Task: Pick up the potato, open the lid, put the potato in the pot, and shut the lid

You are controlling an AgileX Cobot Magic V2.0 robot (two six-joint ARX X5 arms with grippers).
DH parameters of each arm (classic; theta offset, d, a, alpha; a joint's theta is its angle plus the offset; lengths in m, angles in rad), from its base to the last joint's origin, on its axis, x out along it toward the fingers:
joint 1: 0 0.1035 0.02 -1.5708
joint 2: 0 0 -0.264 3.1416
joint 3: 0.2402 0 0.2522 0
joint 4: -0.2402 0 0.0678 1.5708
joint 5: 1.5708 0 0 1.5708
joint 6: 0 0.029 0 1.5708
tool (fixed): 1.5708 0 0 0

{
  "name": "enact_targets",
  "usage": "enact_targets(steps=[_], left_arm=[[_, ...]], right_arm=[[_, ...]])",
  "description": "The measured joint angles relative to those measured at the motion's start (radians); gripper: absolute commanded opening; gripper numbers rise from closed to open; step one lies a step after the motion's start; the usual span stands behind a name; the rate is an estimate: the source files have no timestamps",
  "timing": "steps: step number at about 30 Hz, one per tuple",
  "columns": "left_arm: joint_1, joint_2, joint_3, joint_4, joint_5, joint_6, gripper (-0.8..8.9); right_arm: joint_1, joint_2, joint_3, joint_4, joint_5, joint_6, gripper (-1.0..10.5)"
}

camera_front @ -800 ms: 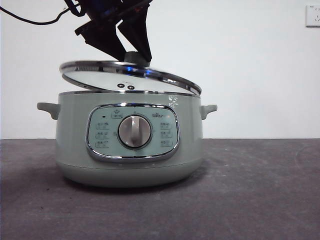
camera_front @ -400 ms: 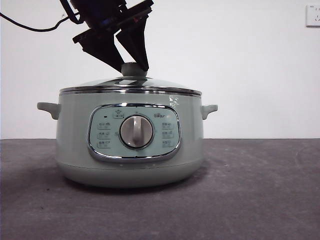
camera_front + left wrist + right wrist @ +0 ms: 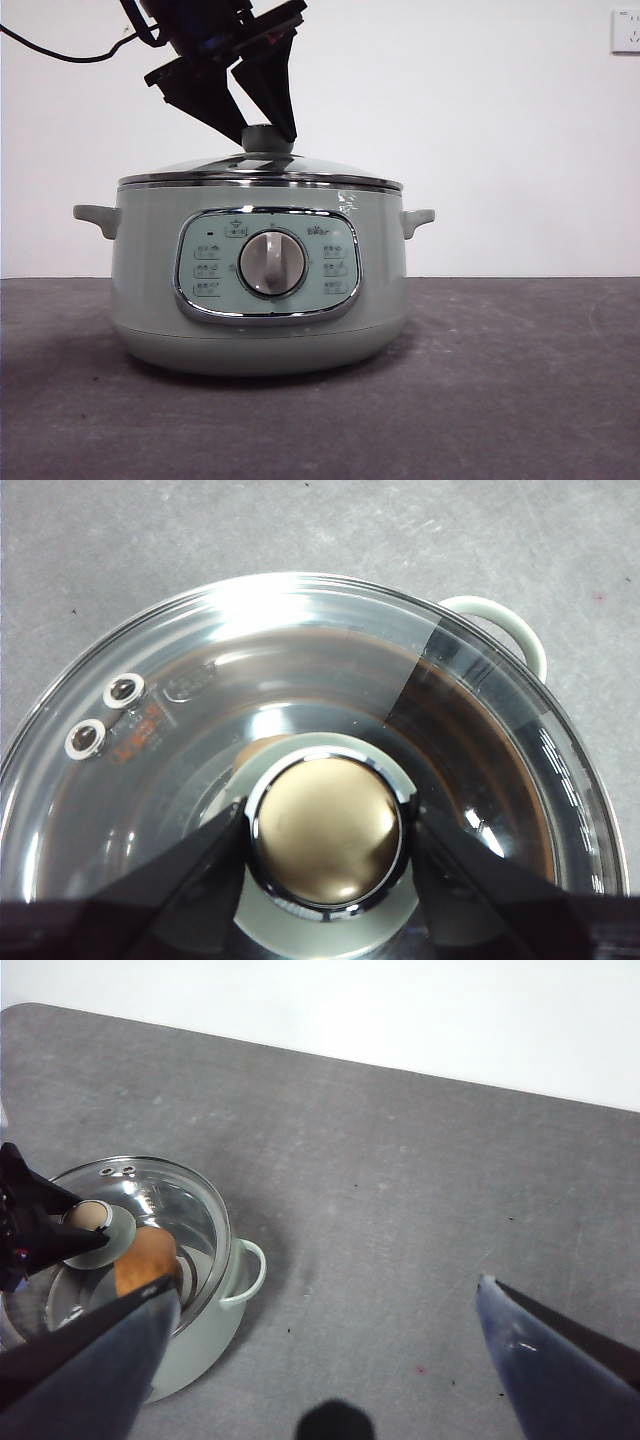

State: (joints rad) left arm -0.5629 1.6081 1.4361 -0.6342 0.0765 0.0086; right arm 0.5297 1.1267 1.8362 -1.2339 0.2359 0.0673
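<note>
My left claw pinches the round sage-green knob of the domed glass lid, seated level on the sage-green electric pot — orange-brown potato apparently inside — so I'd release straight up, right claw spread.

You are looking at the sage-green pot sitting upright on the table, dial panel facing you. The glass lid is lying level on its rim, closing it. The orange-brown potato is showing through the glass, resting inside.
</note>
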Motion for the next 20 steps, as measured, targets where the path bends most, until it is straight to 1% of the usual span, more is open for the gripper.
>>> enact_targets(steps=[4, 9, 10, 12, 13, 14, 15, 17, 18, 20], left_arm=[[0.0, -0.024, -0.004, 0.007, -0.003, 0.003, 4.1], [0.0, -0.161, -0.004, 0.005, 0.015, -0.003, 4.08], [0.0, -0.191, -0.004, 0.002, 0.023, -0.003, 4.07], [0.0, -0.262, -0.004, -0.016, 0.051, -0.008, 3.92], [0.0, -0.291, -0.004, -0.027, 0.058, -0.009, 3.48], [0.0, -0.319, -0.004, -0.039, 0.059, -0.009, 2.83], [0.0, -0.356, -0.004, -0.055, 0.06, -0.008, 1.77], [0.0, -0.408, -0.004, -0.082, 0.063, 0.0, -0.06], [0.0, -0.441, -0.004, -0.102, 0.063, 0.01, -0.03], [0.0, -0.488, -0.004, -0.132, 0.062, 0.021, -0.08]], right_arm=[[0.0, 0.007, 0.0, 0.001, 0.0, 0.006, 5.0], [0.0, 0.013, 0.0, 0.0, 0.0, 0.023, 4.8], [0.0, 0.012, -0.001, 0.0, 0.0, 0.027, 4.5], [0.001, -0.002, -0.021, 0.005, 0.0, 0.033, 3.3], [0.001, -0.01, -0.037, 0.006, 0.0, 0.034, 2.8], [0.001, -0.021, -0.056, 0.009, 0.0, 0.036, 2.2], [0.001, -0.035, -0.087, 0.016, 0.0, 0.039, 1.4], [0.001, -0.06, -0.137, 0.033, 0.0, 0.042, 0.2], [0.001, -0.08, -0.175, 0.051, 0.0, 0.042, -0.2], [0.001, -0.109, -0.235, 0.077, 0.0, 0.042, -0.2]])
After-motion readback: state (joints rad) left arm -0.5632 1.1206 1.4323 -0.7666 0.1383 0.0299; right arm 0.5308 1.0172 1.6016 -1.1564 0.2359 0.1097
